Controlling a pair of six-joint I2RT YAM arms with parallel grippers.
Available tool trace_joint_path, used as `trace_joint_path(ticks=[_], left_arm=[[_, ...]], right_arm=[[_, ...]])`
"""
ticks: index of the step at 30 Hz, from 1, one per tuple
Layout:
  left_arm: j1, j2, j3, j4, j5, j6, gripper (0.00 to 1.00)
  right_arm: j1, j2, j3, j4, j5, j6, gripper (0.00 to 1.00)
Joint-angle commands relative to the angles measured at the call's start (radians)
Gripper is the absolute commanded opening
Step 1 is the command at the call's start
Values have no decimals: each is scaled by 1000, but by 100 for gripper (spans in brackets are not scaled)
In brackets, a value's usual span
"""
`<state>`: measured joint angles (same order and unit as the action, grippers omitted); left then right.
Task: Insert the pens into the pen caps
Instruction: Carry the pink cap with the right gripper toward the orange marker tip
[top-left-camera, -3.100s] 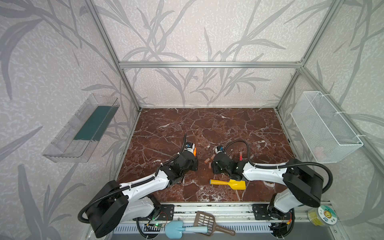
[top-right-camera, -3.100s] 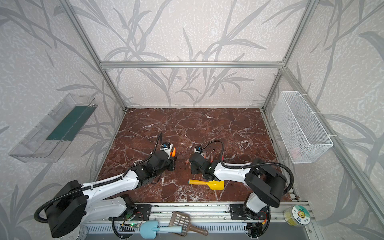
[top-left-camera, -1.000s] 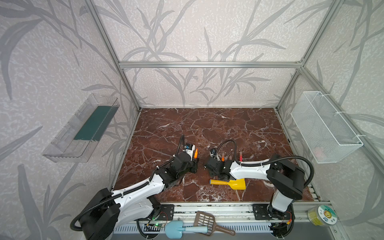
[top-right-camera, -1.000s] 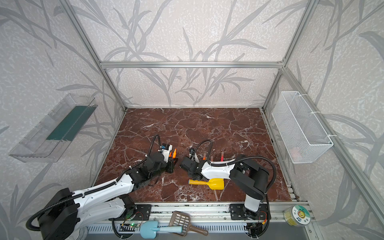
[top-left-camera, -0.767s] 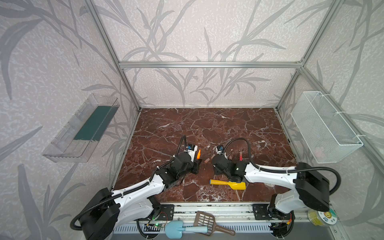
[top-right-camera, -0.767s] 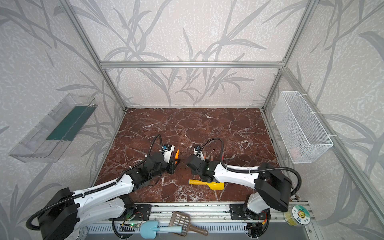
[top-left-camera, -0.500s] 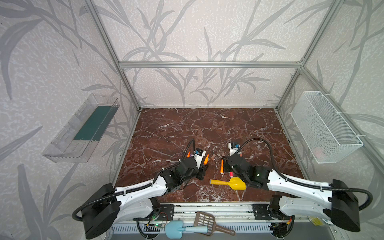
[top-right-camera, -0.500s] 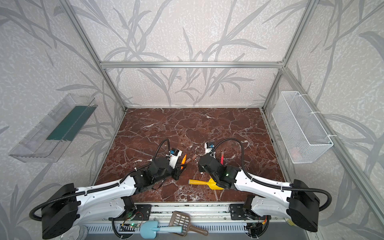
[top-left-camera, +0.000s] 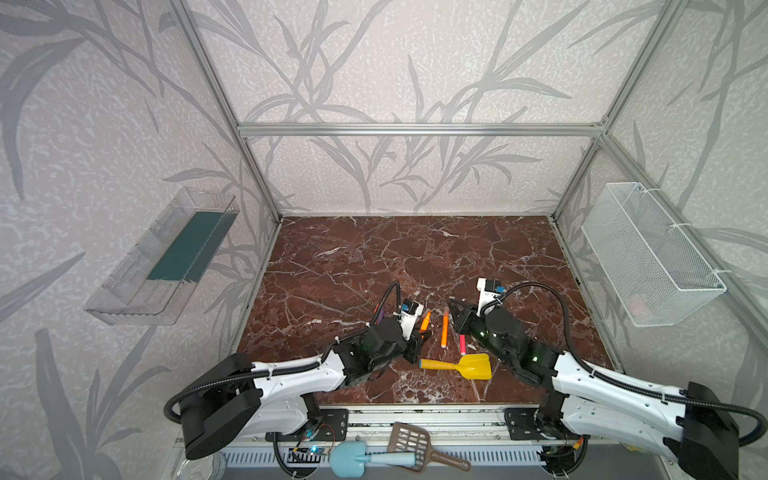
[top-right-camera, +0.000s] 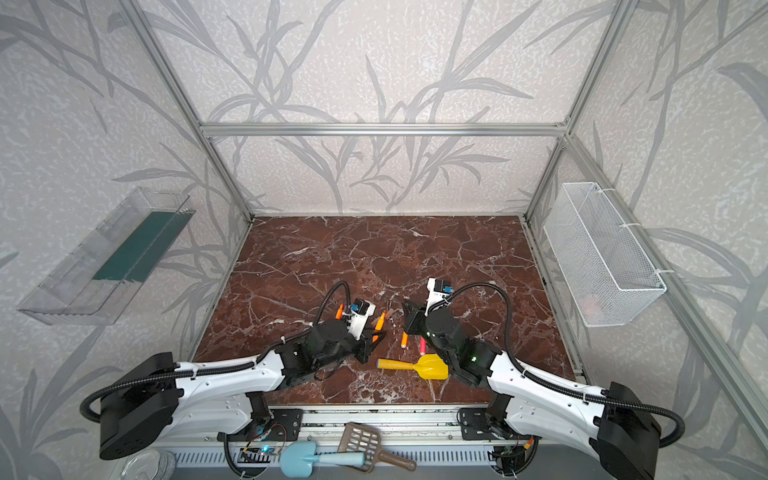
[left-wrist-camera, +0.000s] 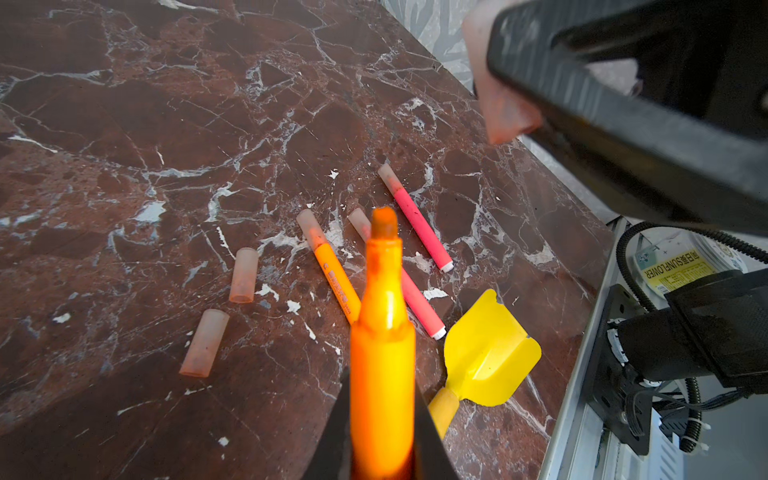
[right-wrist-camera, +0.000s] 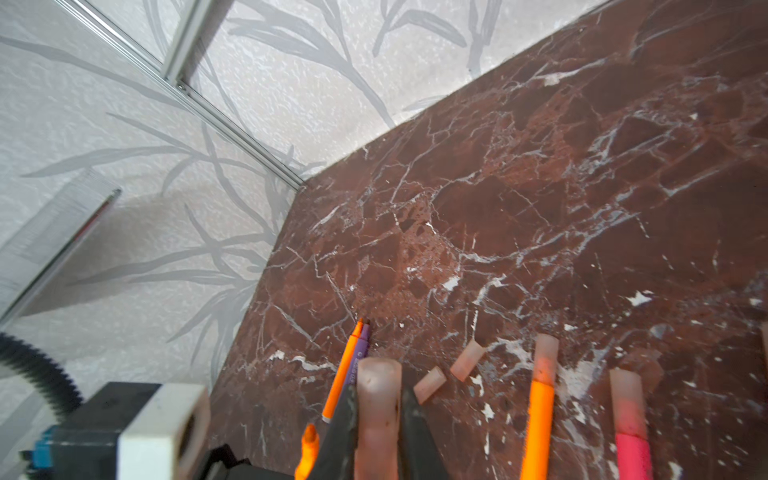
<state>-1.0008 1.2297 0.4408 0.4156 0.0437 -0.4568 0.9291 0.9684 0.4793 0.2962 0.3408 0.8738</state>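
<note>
Nearest, on the front rail: pale blue plastic shovel (top-left-camera: 349, 459) and brown slotted plastic scoop (top-left-camera: 411, 441), overlapping. Just past the rail, flat on the dark red marble tabletop (top-left-camera: 374, 257): yellow toy shovel (top-left-camera: 471, 366), blade toward the right arm. Next in, at the left gripper (left-wrist-camera: 382, 390): clamps tight on a bright orange uncapped marker pen (left-wrist-camera: 382, 340), bare tip sticking out ahead of the fingers, raised off the marble. Opposite, at the right gripper (right-wrist-camera: 379, 395): pinches a short translucent pinkish-tan pen cap (right-wrist-camera: 378, 374) between closed jaws, near that orange tip yet apart from it, not yet on. Between the two grippers, down on the marble: orange capped pen (top-left-camera: 444, 330), red-pink capped pen (left-wrist-camera: 415, 224) and nearer red-pink capped pen (left-wrist-camera: 419, 303), roughly parallel, the pink pair's white end plugs toward the yellow blade. Slightly farther along: loose pinkish-tan cap (left-wrist-camera: 244, 274) and second loose cap (left-wrist-camera: 204, 343), lying flat, apart from each other. Beyond the left wrist: thin orange uncapped pen (right-wrist-camera: 340, 374) and purple uncapped pen (right-wrist-camera: 362, 349), touching side by side, tips bare. Farthest, up on the side walls: clear plastic tray (top-left-camera: 137, 291) at left, white wire mesh basket (top-left-camera: 648, 257) at right.
</note>
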Motion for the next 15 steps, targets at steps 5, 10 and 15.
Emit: trace_joint_path(ticks=[5, 10, 15], left_arm=[[-7, 38, 45, 61, 26, -12, 0], [-7, 46, 51, 60, 28, -15, 0], [-7, 50, 52, 62, 28, -13, 0]], right_arm=[[-10, 83, 31, 125, -28, 37, 2], [-12, 127, 33, 173, -44, 53, 2], [-13, 161, 48, 188, -58, 56, 1]])
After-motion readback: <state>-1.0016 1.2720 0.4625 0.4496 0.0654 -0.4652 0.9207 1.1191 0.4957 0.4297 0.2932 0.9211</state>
